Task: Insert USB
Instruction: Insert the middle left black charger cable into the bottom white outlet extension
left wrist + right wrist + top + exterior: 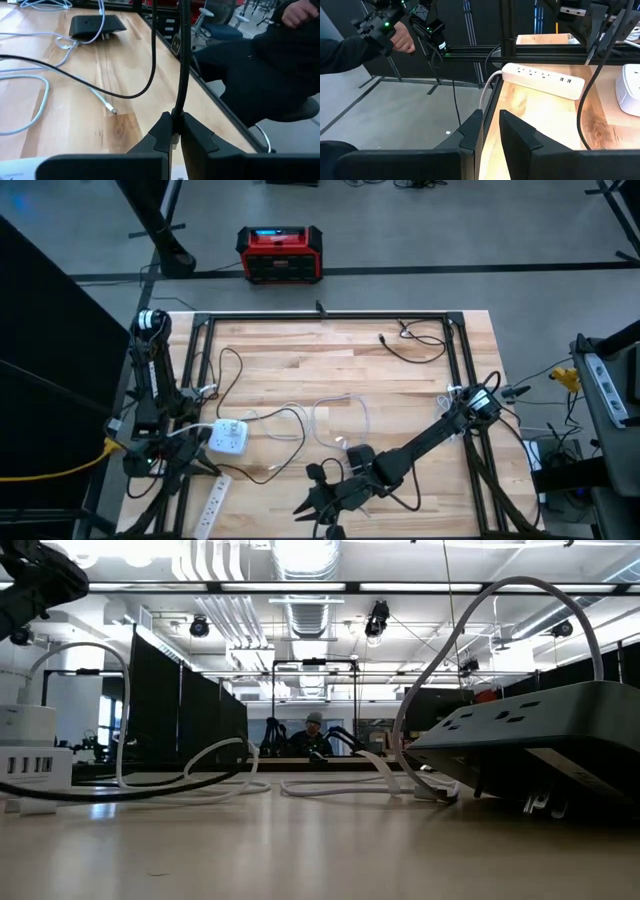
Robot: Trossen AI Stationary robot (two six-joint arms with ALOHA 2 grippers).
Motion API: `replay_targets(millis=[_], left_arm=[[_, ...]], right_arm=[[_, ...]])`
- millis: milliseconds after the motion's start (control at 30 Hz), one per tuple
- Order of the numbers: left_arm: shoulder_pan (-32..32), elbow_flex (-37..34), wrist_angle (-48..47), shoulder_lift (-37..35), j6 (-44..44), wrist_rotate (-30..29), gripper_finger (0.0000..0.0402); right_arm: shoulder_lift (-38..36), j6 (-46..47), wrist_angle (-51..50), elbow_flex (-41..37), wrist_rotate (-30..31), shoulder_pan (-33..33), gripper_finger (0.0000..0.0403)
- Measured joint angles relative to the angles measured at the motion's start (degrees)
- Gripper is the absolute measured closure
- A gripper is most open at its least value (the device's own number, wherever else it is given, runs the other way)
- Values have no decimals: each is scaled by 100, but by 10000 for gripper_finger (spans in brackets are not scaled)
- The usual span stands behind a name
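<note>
Wide wooden table first, cables everywhere. Near left sits the white charger block, with a white power strip at the near edge. The left end effector is clenched on a black cable by that left corner. The right end effector hovers at the near edge, fingers slightly parted, grasping nothing visible. A loose white USB plug lies on the wood, well apart from both. Judging by this, nothing's inserted yet: alignment and push remain.
</note>
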Motion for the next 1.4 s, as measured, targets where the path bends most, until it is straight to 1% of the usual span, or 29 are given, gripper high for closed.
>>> replay_targets(millis=[300, 500, 600, 700, 833, 900, 967, 1167, 1333, 1400], left_arm=[[-26, -53, -342, -369, 119, 133, 392], [-26, -235, -231, -722, 646, 130, 392], [-26, -477, 152, -979, 1068, 111, 392], [-26, -762, 928, -1250, 1826, 100, 392], [-26, -834, 1794, -1580, 3808, 89, 392], [-26, -813, 1946, -1747, 4579, 233, 392], [-26, -798, 1991, -1797, 4905, 377, 392], [-26, -795, 1847, -1791, 4533, 332, 392], [-5, -681, 1944, -1773, 4912, 459, 392], [-5, -556, 1949, -1769, 5014, 649, 392]], right_arm=[[0, 11, -7, 0, 3, -14, 345], [0, 140, -9, 0, 7, -25, 348], [0, 238, -9, 0, 11, -52, 353], [0, 246, -9, 1, 52, -94, 354], [0, 270, -9, 2, 195, -156, 348], [0, 357, -9, 2, 201, -203, 345], [0, 447, -9, 2, 208, -232, 343], [0, 558, -11, 2, 210, -254, 351], [0, 545, -11, 2, 211, -287, 359], [0, 487, -12, 2, 208, -304, 359]])
